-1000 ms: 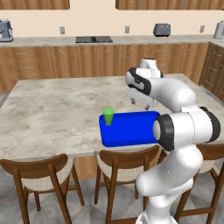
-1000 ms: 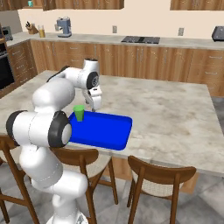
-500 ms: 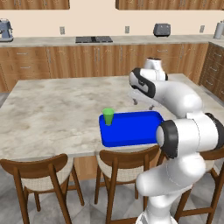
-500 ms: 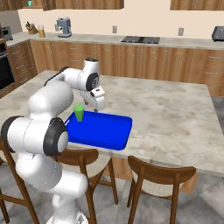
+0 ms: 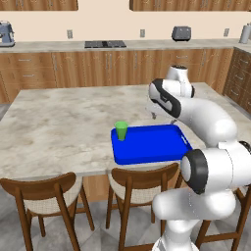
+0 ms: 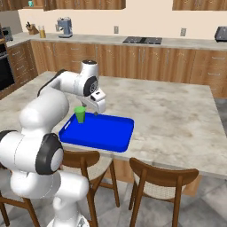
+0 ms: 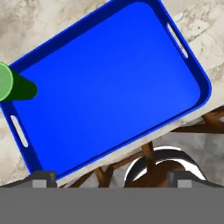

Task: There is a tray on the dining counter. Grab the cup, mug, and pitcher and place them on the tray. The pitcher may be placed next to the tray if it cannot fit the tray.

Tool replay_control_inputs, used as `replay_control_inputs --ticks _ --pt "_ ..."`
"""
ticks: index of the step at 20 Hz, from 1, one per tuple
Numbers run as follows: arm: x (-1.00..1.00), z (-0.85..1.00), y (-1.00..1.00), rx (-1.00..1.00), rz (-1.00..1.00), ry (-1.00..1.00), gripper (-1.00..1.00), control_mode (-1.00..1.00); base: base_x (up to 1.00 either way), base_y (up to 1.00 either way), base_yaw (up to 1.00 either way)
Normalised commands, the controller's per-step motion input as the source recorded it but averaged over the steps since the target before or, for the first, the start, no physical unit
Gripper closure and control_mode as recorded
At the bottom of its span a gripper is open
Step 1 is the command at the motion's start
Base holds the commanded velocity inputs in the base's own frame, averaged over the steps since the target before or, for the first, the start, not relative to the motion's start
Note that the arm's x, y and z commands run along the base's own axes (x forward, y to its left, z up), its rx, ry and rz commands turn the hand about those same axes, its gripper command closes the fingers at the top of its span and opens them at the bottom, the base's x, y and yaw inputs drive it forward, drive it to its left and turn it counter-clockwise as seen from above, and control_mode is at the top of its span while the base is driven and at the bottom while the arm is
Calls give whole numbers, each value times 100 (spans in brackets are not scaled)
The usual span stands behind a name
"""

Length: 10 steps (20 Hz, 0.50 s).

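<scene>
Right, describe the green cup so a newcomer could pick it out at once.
Find the large beige marble-look dining counter with wooden chairs along its near edge. Near that edge lies a flat bright blue rectangular tray. The small bright green handleless cup stands upright in one tray corner, the sole thing on it.

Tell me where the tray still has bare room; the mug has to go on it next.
Most of the tray is bare: everything from the cup across to the far handle slot and down to the rim along the counter edge. Only the cup's corner is taken. The open gripper hangs high above the tray's near side, away from the cup.
</scene>
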Motion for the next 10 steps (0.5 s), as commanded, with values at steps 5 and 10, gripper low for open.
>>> replay_control_inputs --ticks 5,10 --pt "-31 23 0 0 8 -9 -100 -100 0 0 0" --pt "-38 28 0 0 7 -14 -100 -100 0 0 0"
